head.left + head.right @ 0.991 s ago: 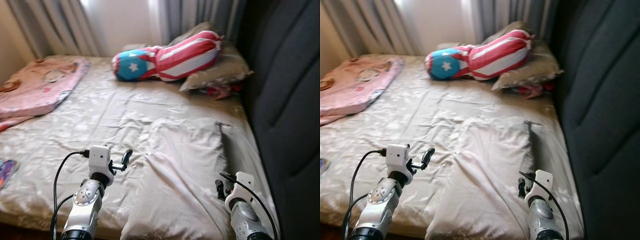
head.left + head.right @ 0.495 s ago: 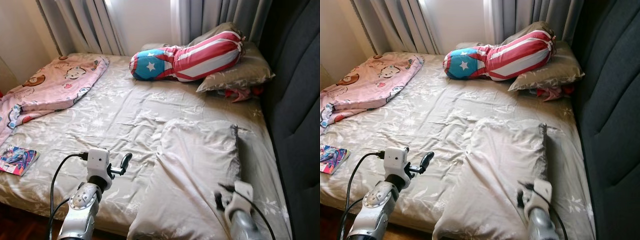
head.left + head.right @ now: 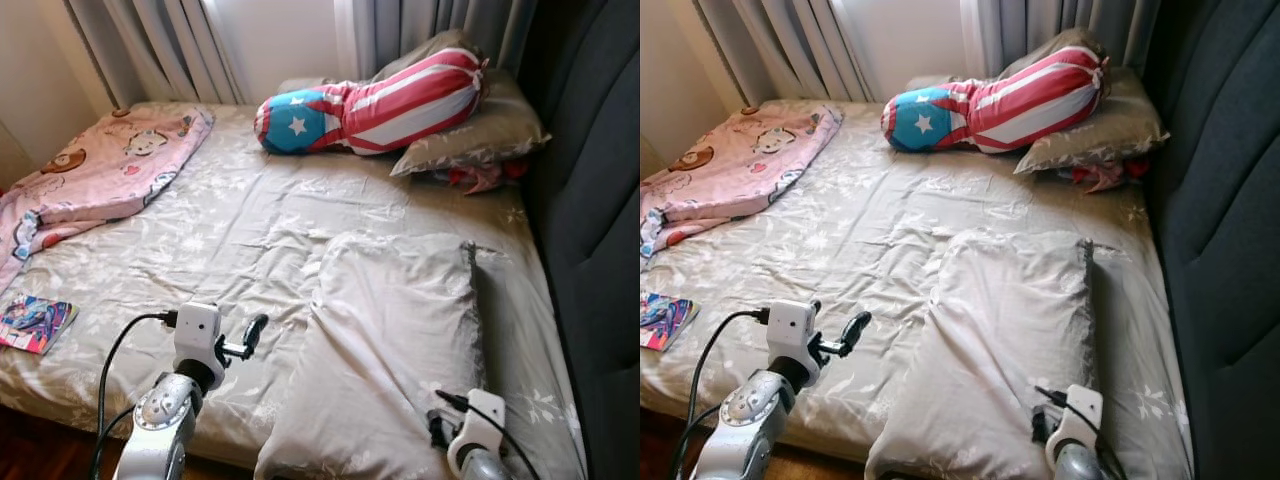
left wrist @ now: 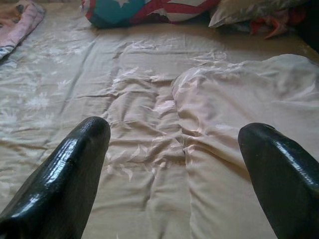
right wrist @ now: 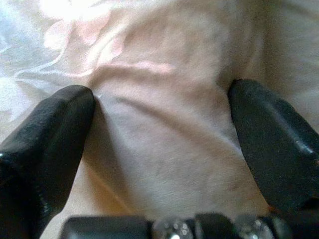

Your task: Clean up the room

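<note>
Pillow (image 3: 395,340) at 6 o'clock; right gripper (image 5: 159,144) spread wide, pressed into its fabric. Left gripper (image 4: 174,174) spread, empty. Risk: pinching only loose cover, pillow slumping.

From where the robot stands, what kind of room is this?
Most likely a bedroom. A wide bed with a grey floral sheet lies before it, bearing a pillow, a striped bolster and a pink blanket, with curtains behind.
</note>
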You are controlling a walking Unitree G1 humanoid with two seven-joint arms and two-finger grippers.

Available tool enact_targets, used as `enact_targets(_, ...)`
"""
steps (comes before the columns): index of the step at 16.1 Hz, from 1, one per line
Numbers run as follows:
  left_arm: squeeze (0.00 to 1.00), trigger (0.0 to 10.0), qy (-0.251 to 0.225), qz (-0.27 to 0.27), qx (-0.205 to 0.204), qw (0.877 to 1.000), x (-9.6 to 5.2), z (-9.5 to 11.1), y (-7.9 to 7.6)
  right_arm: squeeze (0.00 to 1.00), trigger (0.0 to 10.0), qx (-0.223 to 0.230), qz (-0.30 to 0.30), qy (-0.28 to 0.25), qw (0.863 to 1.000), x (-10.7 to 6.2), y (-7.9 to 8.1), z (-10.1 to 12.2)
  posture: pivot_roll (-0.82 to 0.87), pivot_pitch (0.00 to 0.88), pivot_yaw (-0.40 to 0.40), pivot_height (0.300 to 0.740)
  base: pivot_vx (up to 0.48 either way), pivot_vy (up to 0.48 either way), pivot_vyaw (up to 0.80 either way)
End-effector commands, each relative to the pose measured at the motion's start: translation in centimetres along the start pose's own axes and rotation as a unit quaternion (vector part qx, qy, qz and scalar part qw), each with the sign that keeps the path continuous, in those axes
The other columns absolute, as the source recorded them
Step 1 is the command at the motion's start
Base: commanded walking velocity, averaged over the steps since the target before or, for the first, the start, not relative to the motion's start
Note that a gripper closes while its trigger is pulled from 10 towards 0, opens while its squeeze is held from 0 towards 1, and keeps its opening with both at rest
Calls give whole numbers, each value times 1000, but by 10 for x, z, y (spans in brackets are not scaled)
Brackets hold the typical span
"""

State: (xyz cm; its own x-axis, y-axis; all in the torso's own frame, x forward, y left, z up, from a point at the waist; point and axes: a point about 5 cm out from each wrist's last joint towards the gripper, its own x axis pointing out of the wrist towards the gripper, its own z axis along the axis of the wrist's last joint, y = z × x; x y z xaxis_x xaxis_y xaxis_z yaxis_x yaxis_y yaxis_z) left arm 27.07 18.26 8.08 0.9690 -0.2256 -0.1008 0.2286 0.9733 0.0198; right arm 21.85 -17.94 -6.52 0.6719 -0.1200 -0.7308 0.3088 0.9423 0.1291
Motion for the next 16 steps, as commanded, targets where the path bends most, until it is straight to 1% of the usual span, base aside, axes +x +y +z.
enact_targets(1,0,10000,13,1,2,1000,-5,-3,3,0,10000,15,6,32,999,-3,1,-16,137,141,101,700,0,0,0)
enact_targets(3,0,10000,16,0,3,1000,-10,-2,3,0,10000,0,12,51,999,-5,-1,-25,142,158,104,700,0,0,0)
enact_targets(4,0,10000,18,0,3,1000,-12,-1,4,0,10000,-11,-6,53,999,-6,-8,-27,141,171,107,700,0,0,0)
enact_targets(6,0,10000,21,-1,3,1000,-15,0,3,0,10000,-11,-13,59,998,-7,-12,-31,142,180,108,700,0,0,0)
enact_targets(8,0,10000,23,-2,2,1000,-16,2,1,0,10000,-15,-12,84,996,-10,-16,-42,156,187,111,700,0,0,0)
enact_targets(12,0,10000,25,-3,3,1000,-23,7,1,0,10000,-2,28,110,994,-14,-2,-55,173,206,118,700,0,0,0)
enact_targets(15,0,10000,28,-1,4,1000,-28,9,2,0,10000,-2,38,122,992,-16,3,-62,188,213,118,700,0,0,0)
enact_targets(16,0,10000,29,0,5,1000,-29,9,3,0,4235,-2,43,122,992,-16,4,-62,190,215,117,700,0,0,0)
